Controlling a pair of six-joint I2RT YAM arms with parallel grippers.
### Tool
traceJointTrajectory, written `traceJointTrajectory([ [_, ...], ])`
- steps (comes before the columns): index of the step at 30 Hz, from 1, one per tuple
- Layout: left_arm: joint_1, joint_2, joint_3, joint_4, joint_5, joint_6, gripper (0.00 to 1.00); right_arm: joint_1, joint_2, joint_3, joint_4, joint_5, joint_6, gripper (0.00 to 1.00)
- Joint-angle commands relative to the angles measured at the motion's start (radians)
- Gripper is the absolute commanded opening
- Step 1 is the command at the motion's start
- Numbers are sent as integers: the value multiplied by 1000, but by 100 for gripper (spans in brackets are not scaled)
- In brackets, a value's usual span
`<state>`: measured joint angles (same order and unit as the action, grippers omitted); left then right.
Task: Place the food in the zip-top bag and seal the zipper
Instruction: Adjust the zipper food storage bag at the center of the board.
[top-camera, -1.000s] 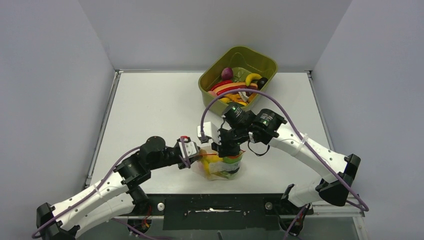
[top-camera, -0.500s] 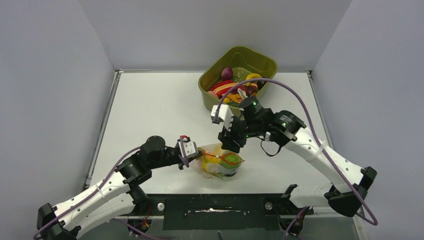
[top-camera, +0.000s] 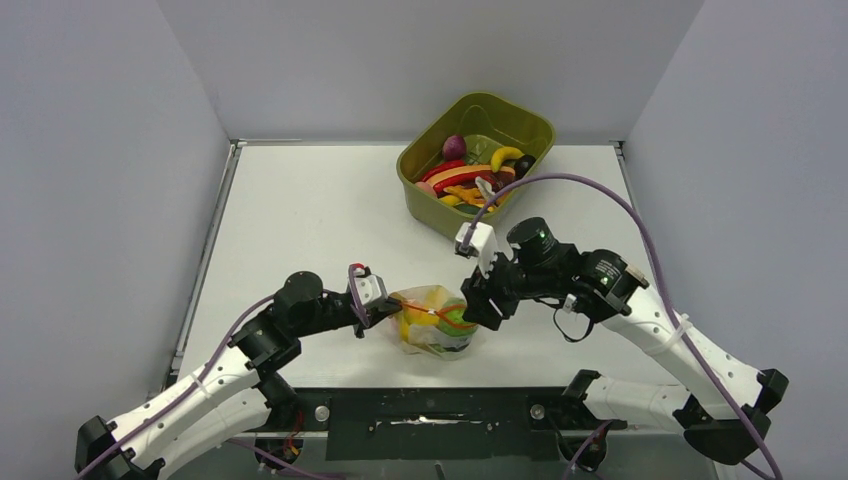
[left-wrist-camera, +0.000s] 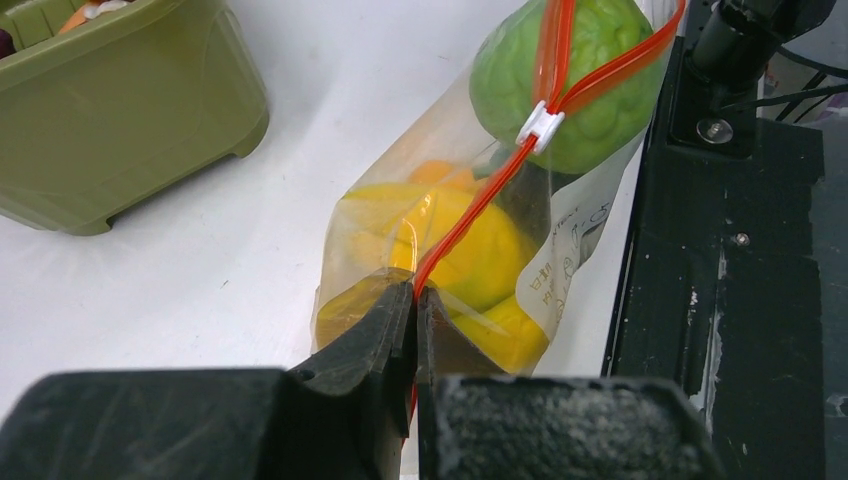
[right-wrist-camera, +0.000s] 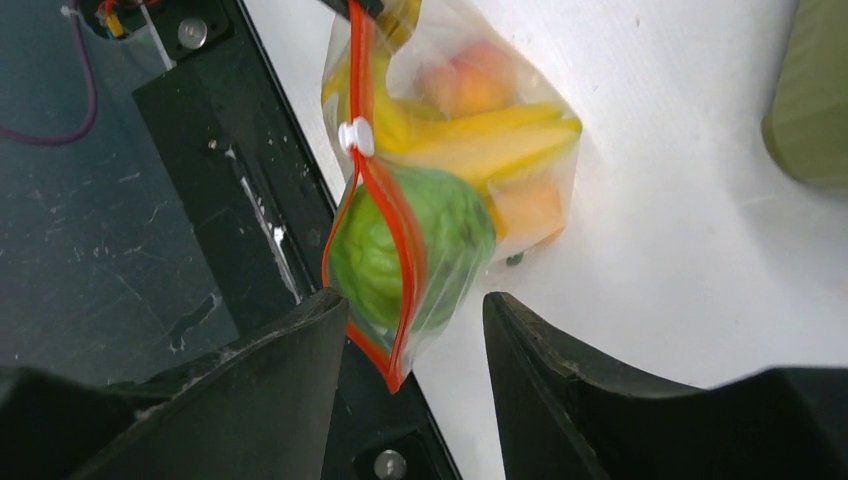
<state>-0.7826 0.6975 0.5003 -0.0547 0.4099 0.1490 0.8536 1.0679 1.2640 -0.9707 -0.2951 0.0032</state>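
My left gripper (left-wrist-camera: 414, 300) pinches the zipper (left-wrist-camera: 475, 210) end of the zip-top bag (left-wrist-camera: 580, 250), my right gripper (right-wrist-camera: 412, 312) spread at its other end.

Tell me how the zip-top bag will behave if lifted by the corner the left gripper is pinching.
Likely floppy: the zip-top bag is thin crinkled film, so it should sag from the left gripper. Probably heavy toward the far end, where the green fruit bulges. The zipper is open past the slider, so that fruit might slip out if tilted.
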Motion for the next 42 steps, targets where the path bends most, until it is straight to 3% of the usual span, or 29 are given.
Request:
traceJointTrajectory([
  [1,11,-17,4,115,44,-28,0,24,-75,-36,-27,-7,11,55],
  [7,17,-13,6,125,51,-35,0,45,-82,-76,-31,-30,-81,61],
  [14,31,-25,16,113,47,-37,0,95,-27,-74,-57,1,-179,55],
  [16,36,-28,18,104,49,-37,0,97,-15,-74,-66,10,-205,47],
  [18,39,-34,17,102,47,-37,0,97,-7,-72,-76,39,-223,33],
  [20,41,-39,15,102,38,-40,0,96,-1,-55,-87,83,-236,7],
  [21,42,-42,16,100,31,-40,0,96,0,-35,-87,108,-238,0],
  [27,45,-33,64,117,42,-60,0,98,40,204,-39,135,-270,0],
  [30,45,-24,75,203,82,-117,0,97,55,140,27,51,-291,0],
  [36,46,-31,95,240,81,-147,0,79,163,170,-137,242,-360,0],
  [42,46,-27,92,209,64,-126,0,29,76,166,50,-13,-353,0],
])
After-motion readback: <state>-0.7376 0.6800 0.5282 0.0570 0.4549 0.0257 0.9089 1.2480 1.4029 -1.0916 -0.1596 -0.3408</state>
